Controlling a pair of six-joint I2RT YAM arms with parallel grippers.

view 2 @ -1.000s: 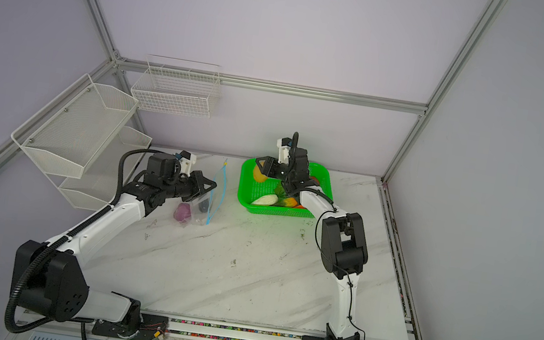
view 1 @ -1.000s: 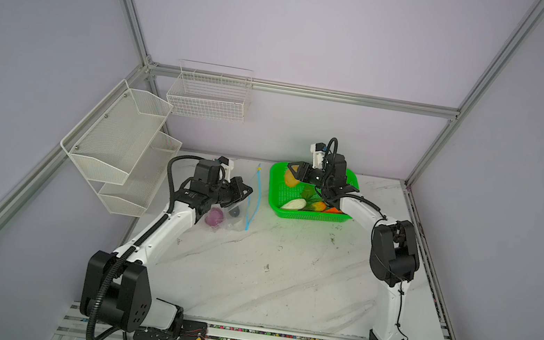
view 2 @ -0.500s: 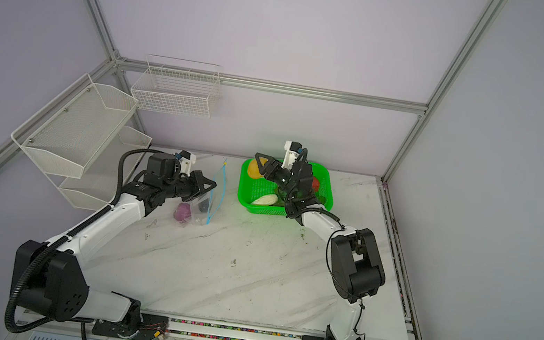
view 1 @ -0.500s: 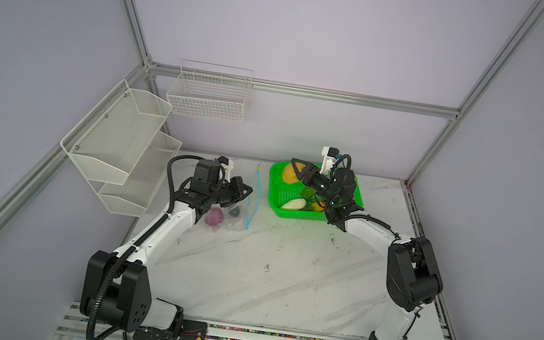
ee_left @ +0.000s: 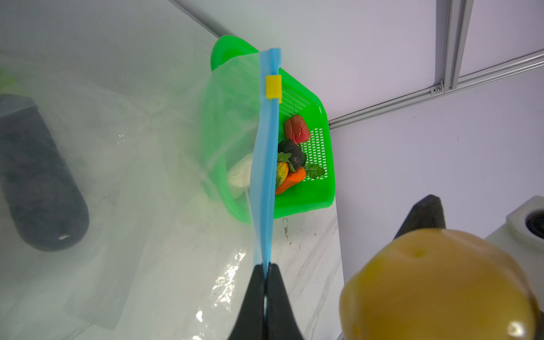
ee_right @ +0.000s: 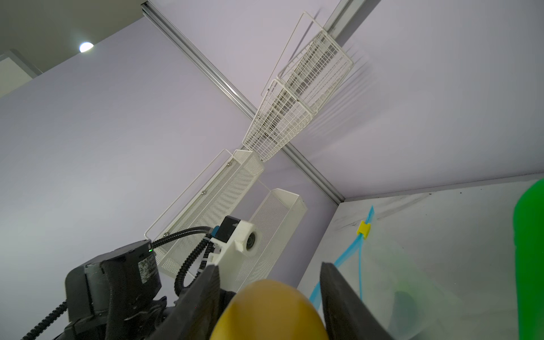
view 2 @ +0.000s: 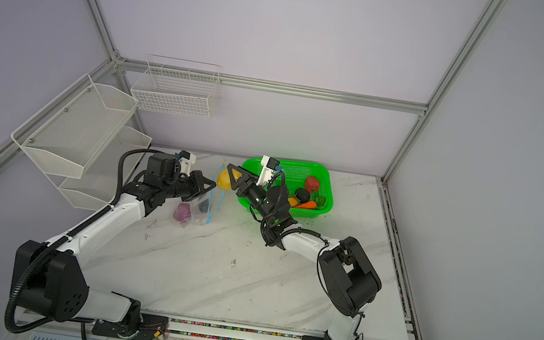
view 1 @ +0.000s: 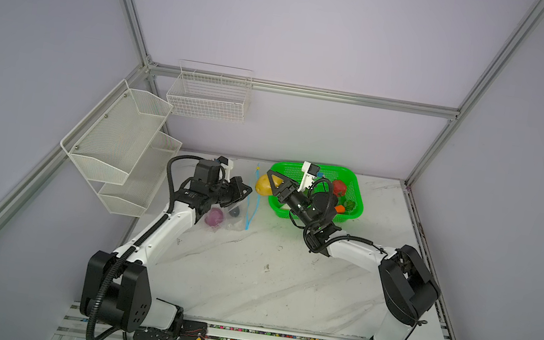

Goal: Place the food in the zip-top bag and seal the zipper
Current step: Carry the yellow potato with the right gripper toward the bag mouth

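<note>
2 robot grippers meet over a marble table [view 2: 228, 281]. The right gripper [view 2: 227, 176] clamps a yellow potato [view 2: 221, 181] just beside the clear zip-top bag [view 2: 195, 218], whose blue zipper [view 2: 209, 216] the left gripper [view 2: 211, 187] pinches. A purple onion [view 2: 183, 211] lies inside.

potato [view 1: 262, 185] yellow-brown. basket [view 1: 340, 169] bright green, slotted perforation pattern. bag [ee_left: 147, 206] clear, zipper [ee_left: 266, 176] light blue, slider [ee_left: 273, 86] yellow. onion [view 1: 214, 216] purple, pepper [ee_left: 296, 129] red, carrot [ee_left: 291, 180] orange. bench [view 1: 247, 277] white marble, grey veins. wall rack [view 1: 121, 141] white mesh. left tool [ee_left: 266, 268], right tool [ee_right: 270, 273] black.
</note>
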